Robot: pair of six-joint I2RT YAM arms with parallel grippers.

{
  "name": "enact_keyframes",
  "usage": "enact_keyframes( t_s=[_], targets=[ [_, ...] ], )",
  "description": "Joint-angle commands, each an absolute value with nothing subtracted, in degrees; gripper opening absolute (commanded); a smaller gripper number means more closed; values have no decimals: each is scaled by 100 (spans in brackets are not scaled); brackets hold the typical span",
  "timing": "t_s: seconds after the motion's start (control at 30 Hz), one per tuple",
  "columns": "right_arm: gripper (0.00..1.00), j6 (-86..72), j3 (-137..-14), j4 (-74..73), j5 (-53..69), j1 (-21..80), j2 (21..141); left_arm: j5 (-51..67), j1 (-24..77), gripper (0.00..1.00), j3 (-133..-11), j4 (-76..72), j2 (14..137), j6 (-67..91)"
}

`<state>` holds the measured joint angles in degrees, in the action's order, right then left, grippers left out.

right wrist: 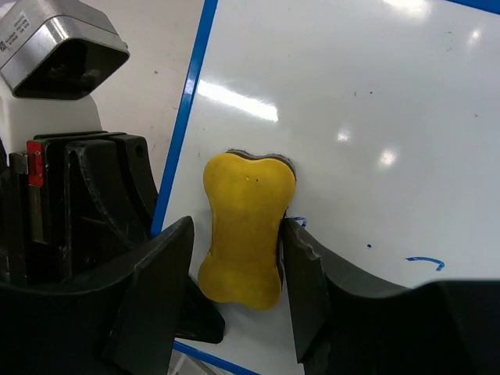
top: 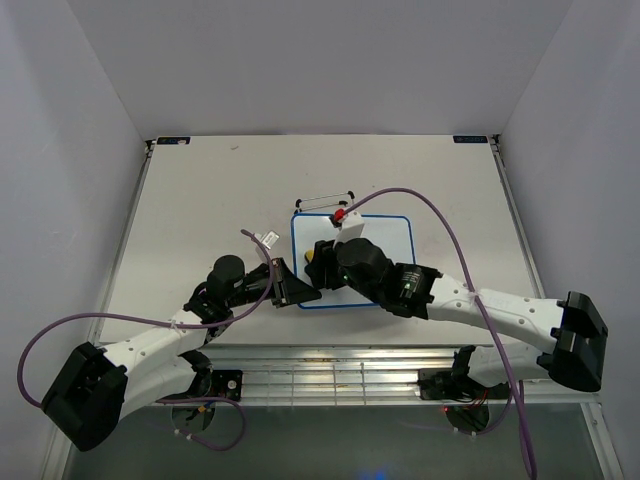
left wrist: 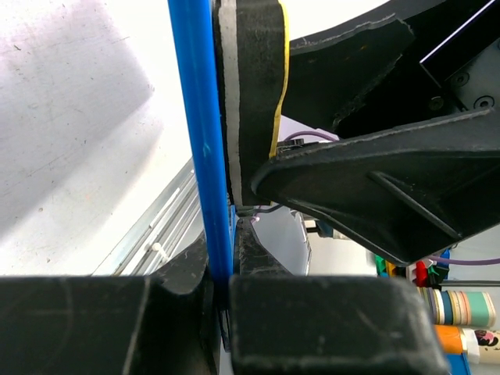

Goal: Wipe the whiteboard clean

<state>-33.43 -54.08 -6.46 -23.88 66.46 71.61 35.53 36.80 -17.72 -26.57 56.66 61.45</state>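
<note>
While the whiteboard [top: 385,245] lies near the middle of the bench [top: 200,200], we see both arms meeting over its left side. The left arm [top: 150,345] reaches in from the near left, and its jaws are pressed onto the board's blue frame [left wrist: 201,141] at the left edge, close to the near corner. In the left wrist view the frame runs straight down into the slit between them.

The right arm [top: 500,310] comes in from the near right and crosses over the board. Its jaws are open around a yellow eraser [right wrist: 246,226] at its narrow waist (it is shaped rather like a bone). The eraser sits flat against the white surface, just inside the left edge of the frame. From the left wrist we see the eraser [left wrist: 250,94] edge-on, a dark body with a thin yellow face, just beside the frame.

Most of the board is clean. A short blue stroke [right wrist: 426,262] and a few small specks show to the right of the eraser.
</note>
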Motion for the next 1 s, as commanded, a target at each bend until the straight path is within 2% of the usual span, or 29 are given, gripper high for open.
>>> enact_keyframes(
  t_s=[0.0,0.43,0.97],
  targets=[
    [55,-3208,-5651,-1194,-2556,6697,7400,3929,3753,0,-1995,-4008,5379,5968],
    [53,-3111,-6205,-1740,-3260,6829,7734,3911,3753,0,-1793,-3973,5317,5941],
    [49,-3067,-6468,-1784,-3278,6996,7893,3894,3753,0,-1626,-3858,5300,5880]
  ],
)
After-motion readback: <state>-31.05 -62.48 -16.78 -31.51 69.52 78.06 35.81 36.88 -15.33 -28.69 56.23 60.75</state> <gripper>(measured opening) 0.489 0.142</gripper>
